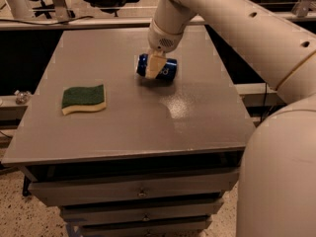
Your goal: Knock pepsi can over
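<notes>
The pepsi can (164, 68) is dark blue and lies on its side on the grey table (148, 102), right of centre towards the back. My gripper (155, 67) hangs from the white arm above and sits right over the can's left half, its pale fingers touching or just in front of it. Part of the can is hidden behind the fingers.
A green and yellow sponge (84, 98) lies on the left part of the table. The table has drawers below its front edge. My white arm and body fill the right side of the view. Office chairs stand behind the table.
</notes>
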